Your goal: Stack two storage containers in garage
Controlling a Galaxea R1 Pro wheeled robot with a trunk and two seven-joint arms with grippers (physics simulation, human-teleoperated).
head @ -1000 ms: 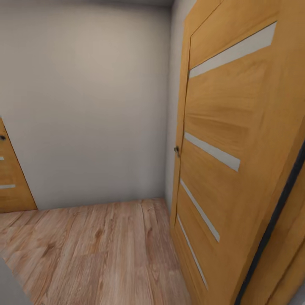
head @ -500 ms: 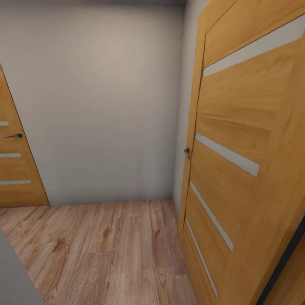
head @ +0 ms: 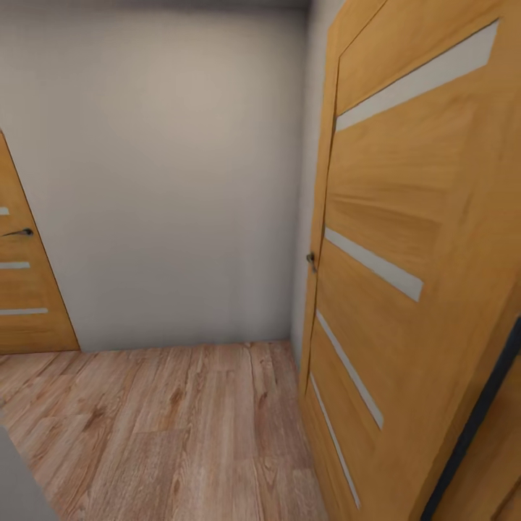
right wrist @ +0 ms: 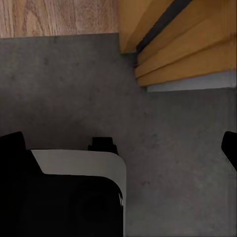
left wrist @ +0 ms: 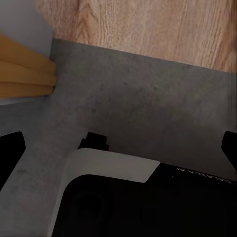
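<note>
Pale grey wall (head: 166, 181) across the middle of the head view, meeting a side wall at a corner. Large open wooden door (head: 420, 217) at the right, orange-brown, crossed by pale inset strips (head: 373, 264) and edged lower down by a dark band (head: 470, 427). Light wood plank flooring (head: 181, 434) below, running up to the wall's foot. The floor (left wrist: 148, 98) in both wrist views, dark grey and rough like concrete, lying beneath the robot and joining the plank flooring along a straight edge; orange door-frame mouldings (right wrist: 187, 54) standing on it to one side. Robot base (right wrist: 79, 165), black with a white shell, resting on that grey surface. Second wooden door (head: 29, 289) at the far left of the head view, partly cut by the picture's edge. Left gripper (left wrist: 118, 148) spread wide, black fingertips (left wrist: 10, 148) at opposite edges of its view, nothing but grey floor and the robot's base between them. Right gripper (right wrist: 121, 145) likewise spread wide, fingertips (right wrist: 229, 148) far apart, nothing held. Small round knob (head: 311, 259) on the large door's edge; dark lever handle (head: 19, 233) on the second door.
</note>
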